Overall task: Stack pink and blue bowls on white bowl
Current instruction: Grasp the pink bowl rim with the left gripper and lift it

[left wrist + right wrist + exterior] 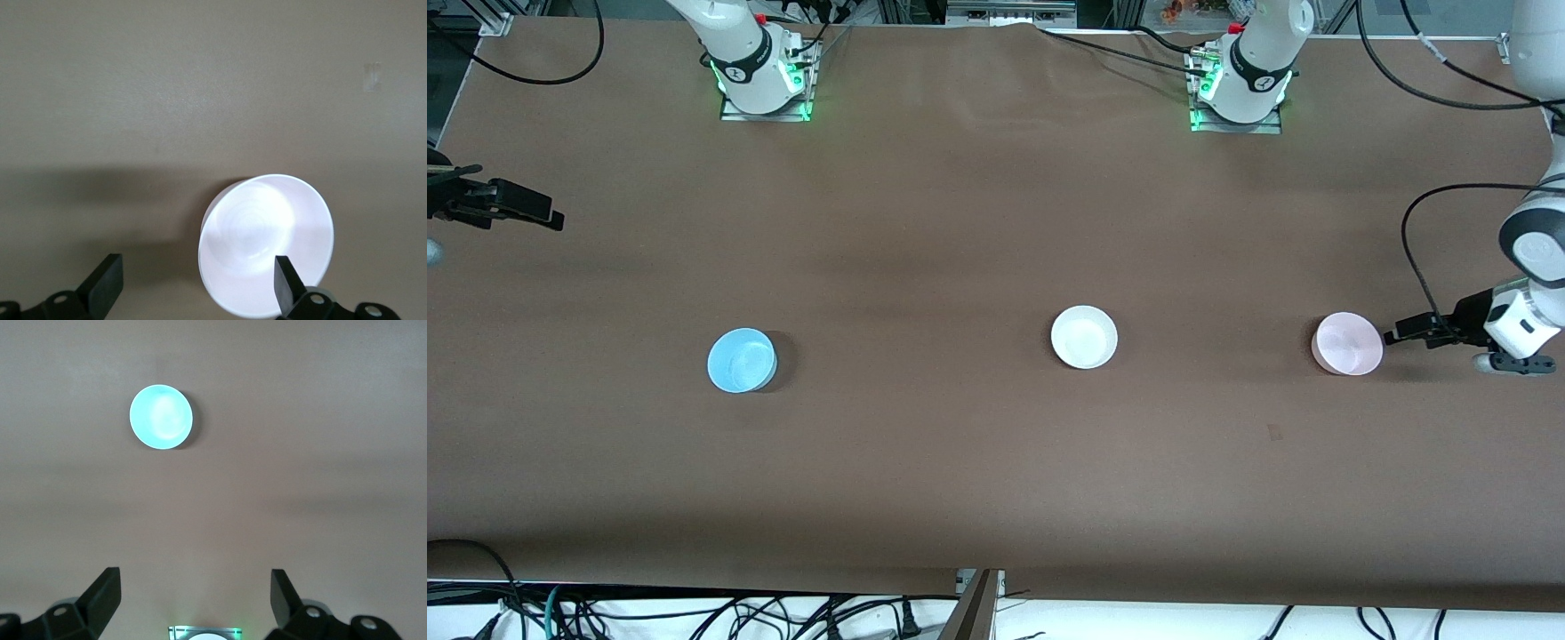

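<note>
The pale pink bowl [1348, 343] sits upright on the table toward the left arm's end. My left gripper [1392, 336] is open right beside it. In the left wrist view the pink bowl [267, 243] looks almost white, and one finger [287, 287] stands at its rim while the left gripper [197, 287] is empty. The white bowl [1084, 337] sits mid-table. The sky-blue bowl [742, 360] sits toward the right arm's end and also shows in the right wrist view [161, 415]. My right gripper [551, 215] waits, open and empty [193, 593], high over the table's edge.
The brown table [960, 222] carries only the three bowls, spaced in a row. The right arm's base [765, 80] and the left arm's base [1240, 89] stand along the table's edge farthest from the front camera. A black cable [1414, 240] loops by the left arm.
</note>
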Available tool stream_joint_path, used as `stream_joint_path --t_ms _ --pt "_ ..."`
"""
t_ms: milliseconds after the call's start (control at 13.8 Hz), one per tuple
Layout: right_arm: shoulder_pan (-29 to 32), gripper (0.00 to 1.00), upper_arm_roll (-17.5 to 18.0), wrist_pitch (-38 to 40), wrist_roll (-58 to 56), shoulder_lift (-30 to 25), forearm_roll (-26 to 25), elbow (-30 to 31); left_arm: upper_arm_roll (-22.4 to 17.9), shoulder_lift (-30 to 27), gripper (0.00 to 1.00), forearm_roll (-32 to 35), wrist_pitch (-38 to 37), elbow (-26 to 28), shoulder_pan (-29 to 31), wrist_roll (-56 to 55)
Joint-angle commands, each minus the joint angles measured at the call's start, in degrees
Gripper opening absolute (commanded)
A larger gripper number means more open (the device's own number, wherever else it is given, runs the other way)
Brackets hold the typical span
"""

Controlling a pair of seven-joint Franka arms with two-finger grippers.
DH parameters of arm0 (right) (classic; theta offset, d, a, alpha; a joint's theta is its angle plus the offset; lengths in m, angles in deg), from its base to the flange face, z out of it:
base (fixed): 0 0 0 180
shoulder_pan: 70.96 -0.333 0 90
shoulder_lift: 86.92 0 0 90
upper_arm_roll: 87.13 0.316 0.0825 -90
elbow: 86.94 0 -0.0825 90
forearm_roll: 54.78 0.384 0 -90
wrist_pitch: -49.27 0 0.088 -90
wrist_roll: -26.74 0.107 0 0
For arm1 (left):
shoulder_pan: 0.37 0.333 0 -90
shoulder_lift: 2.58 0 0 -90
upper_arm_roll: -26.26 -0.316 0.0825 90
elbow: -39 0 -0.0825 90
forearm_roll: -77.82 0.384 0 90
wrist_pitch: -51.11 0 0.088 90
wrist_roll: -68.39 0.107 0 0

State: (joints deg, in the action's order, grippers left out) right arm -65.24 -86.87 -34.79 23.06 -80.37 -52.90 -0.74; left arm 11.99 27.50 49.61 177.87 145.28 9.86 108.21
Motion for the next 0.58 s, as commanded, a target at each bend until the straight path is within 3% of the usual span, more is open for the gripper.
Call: stream_joint_path --t_ms 0,291,509 --pt "0.2 0.99 0.4 0.2 1.0 0.6 -0.6 -1.2 -0.2 0.7 0.98 -3.0 3.3 2.2 -0.1 3.8" --pt "0.2 0.99 0.4 0.2 1.0 0.6 -0.6 -1.2 -0.1 0.9 0.84 -3.7 6.0 5.1 -0.7 3.9" --pt "0.2 0.99 0.4 0.2 1.0 0.7 -0.6 -1.2 -0.1 1.3 0.60 -4.7 6.0 5.3 -0.9 5.3"
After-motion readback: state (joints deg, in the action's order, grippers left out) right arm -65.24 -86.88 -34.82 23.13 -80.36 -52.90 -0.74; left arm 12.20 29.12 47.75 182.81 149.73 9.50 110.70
